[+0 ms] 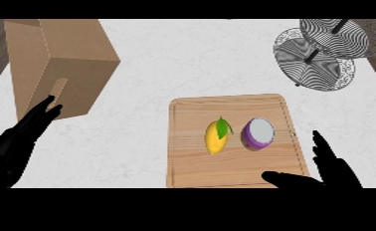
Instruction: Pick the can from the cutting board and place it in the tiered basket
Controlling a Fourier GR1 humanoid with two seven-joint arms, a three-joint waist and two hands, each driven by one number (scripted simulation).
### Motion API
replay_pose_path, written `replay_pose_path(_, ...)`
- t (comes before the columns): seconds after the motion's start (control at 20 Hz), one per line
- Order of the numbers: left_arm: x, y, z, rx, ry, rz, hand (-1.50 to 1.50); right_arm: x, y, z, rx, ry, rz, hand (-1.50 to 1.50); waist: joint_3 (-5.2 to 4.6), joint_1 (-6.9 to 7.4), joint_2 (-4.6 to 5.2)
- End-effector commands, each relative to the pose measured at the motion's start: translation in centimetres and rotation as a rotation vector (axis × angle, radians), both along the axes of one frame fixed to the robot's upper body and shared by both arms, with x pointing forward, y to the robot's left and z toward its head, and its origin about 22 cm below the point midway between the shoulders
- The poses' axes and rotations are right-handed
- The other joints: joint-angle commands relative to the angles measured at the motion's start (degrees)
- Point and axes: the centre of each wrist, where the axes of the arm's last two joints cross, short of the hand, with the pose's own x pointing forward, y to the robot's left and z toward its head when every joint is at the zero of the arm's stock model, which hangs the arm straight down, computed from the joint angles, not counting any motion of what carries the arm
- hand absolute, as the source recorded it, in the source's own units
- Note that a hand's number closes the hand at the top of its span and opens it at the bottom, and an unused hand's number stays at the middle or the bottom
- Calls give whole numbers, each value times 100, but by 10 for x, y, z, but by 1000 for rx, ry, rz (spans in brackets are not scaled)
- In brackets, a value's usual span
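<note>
Left hand (26, 135) at the lower left edge, fingers straight and apart, pointing up toward the cardboard box (58, 63); holds nothing. The box stands on the white counter (198, 60) at upper left, its lower corner just beside the fingertips.

Centre: wooden cutting board (235, 175). On it a yellow lemon (214, 136) with a green leaf, and just right of it the purple can (258, 133), pale top facing up. Lemon and can sit close, a narrow gap between.

Right hand (330, 170) at the lower right, fingers straight and spread, thumb lying over the board's lower right corner; holds nothing.

Upper right: tiered wire basket (323, 51), well apart from the board.
</note>
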Motion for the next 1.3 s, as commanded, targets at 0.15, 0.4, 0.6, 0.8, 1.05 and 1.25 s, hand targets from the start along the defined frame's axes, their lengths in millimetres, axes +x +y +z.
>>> replay_pose_path(0.15, -8, 15, -31, -6, 217, 87, 0, 5, 16, 19, 45, 3, -33, -150, -113, -20, 126)
replay_pose_path(0.4, -11, 19, -37, 5, 209, 102, 0, 2, 25, -1, 28, -12, -46, -150, -108, -34, 133)
replay_pose_path(0.6, -23, 14, -46, -9, 194, 80, 0, 17, 21, 1, 19, -8, -54, -150, -108, 42, 134)
replay_pose_path(0.8, -8, 11, -39, -9, 206, 97, 0, 17, 34, -3, 24, -25, -42, -150, -107, -25, 136)
replay_pose_path(1.05, -1, 11, -39, -3, 201, 79, 0, 20, 40, -26, 16, -10, -43, -150, -99, -46, 142)
replay_pose_path(1.25, -8, 13, -39, -6, 214, 95, 0, 31, 47, -35, 31, -23, -69, -150, -94, 12, 140)
